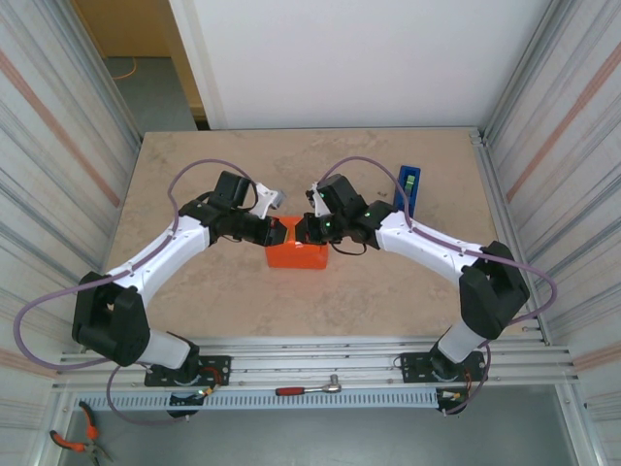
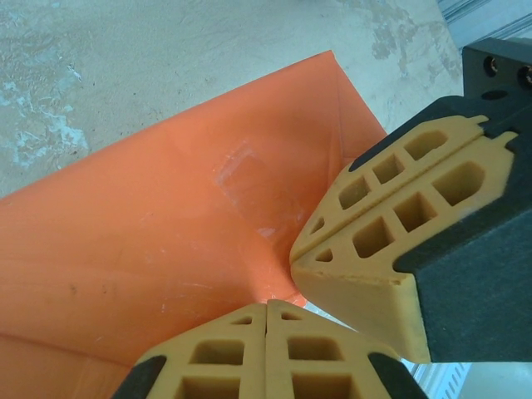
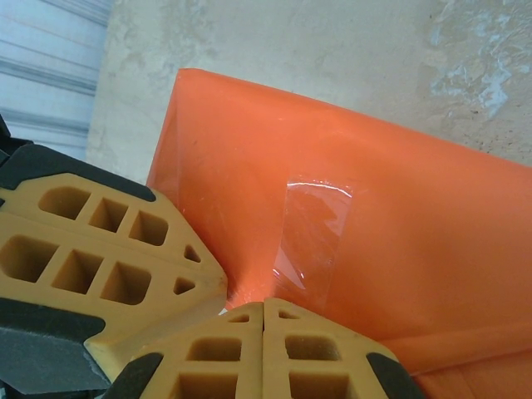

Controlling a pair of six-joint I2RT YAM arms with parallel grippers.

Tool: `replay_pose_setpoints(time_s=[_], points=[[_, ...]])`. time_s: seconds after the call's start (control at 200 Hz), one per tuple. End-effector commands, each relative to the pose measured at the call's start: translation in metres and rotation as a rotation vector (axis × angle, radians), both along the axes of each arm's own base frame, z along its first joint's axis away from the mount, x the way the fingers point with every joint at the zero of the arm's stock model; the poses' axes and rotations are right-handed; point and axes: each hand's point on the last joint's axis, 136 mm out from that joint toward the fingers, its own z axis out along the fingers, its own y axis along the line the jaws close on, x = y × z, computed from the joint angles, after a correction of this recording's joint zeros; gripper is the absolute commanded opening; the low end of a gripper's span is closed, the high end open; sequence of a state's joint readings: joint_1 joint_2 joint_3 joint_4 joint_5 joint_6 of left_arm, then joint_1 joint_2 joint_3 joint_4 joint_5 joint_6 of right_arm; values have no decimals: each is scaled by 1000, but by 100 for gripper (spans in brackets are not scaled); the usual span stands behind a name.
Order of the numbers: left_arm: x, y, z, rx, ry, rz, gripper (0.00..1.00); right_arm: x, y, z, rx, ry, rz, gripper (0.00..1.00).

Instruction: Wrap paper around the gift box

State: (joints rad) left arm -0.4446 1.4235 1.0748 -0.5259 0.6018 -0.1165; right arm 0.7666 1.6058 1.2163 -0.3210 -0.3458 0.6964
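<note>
At top-view centre, left gripper (image 1: 269,231) and right gripper (image 1: 310,231) meet on the bright orange thin paper sheet (image 1: 296,255).
It presumably hides the gift box. Left wrist view: both jaw pairs together, tips pressing the fold beside clear tape (image 2: 249,179), probably flattening it. Right wrist view: likewise.

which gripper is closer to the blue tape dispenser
The right gripper: the blue tape dispenser stands on its side of the orange paper, while the left gripper is on the opposite side.
</note>
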Motion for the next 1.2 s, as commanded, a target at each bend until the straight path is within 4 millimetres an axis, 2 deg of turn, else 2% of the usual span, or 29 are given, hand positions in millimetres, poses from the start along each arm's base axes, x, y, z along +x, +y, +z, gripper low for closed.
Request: replay_pose_setpoints(time_s=[0.0,0.19,0.351,0.591,0.882,1.193], points=[[-11,10,-23,66,62,10,0,-10,-4,8,-21,-18,23,0],[-11,10,-22,66,58,10,0,-23,-13,18,-95,-106,-6,0],[-10,10,-21,64,56,10,0,-29,-18,7,-193,-141,-34,0],[-11,10,-21,63,54,8,0,-34,-9,-5,-234,-143,-19,0],[-11,9,-20,60,52,6,0,-26,-1,-15,-255,-138,-13,0],[-12,9,-17,49,48,3,0,2,-5,-23,-231,-138,-92,0]])
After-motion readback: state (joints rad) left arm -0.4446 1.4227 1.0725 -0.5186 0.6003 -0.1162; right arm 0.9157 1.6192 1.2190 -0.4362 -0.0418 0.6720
